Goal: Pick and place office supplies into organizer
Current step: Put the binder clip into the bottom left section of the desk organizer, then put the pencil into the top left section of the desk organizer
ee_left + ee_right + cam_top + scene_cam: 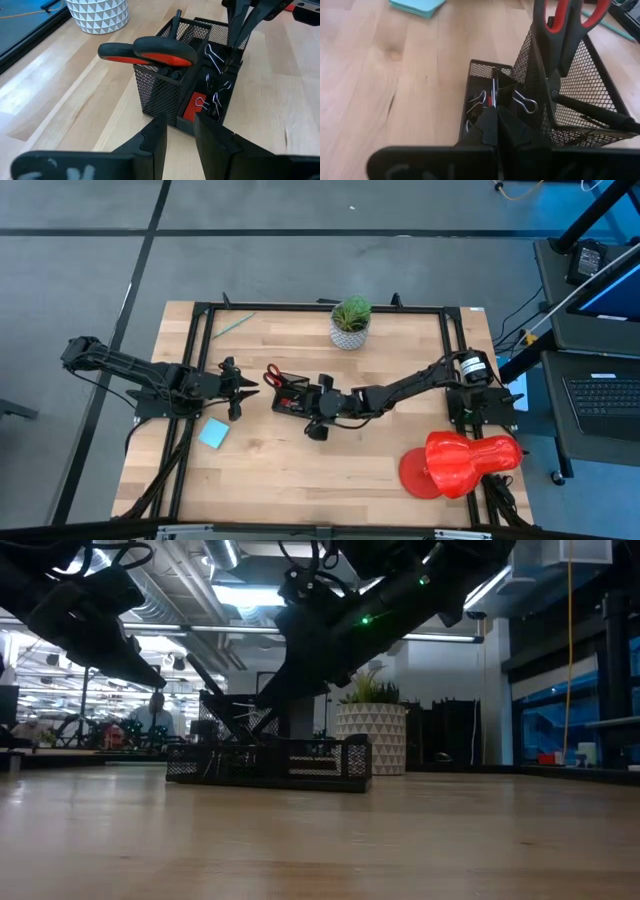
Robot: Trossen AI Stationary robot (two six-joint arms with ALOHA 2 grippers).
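Note:
The black mesh organizer (288, 402) (160, 92) stands mid-table. Red-handled scissors (160, 55) (560, 20) stand in its tall compartment, handles up, beside a dark pen (595, 112). Black clips (215, 55) (525, 106) lie in its low compartment. My right gripper (497, 122) (305, 400) is shut, with its tips above that low compartment. My left gripper (180, 132) (243, 387) is open and hovers just left of the organizer, touching nothing. A light blue notepad (214, 433) lies flat near the left arm. A green pencil (232, 325) lies at the far left. My right gripper comes slanting down from the table's right side, its shut fingertips (232, 45) above the clips in the low compartment. Whether they pinch or touch a clip I cannot tell.
A potted plant (350, 322) (372, 730) stands behind the organizer at the far edge. A large red plastic object (462, 462) sits at the near right. A black frame (200, 340) borders the tabletop. Bare wood lies near the middle front.

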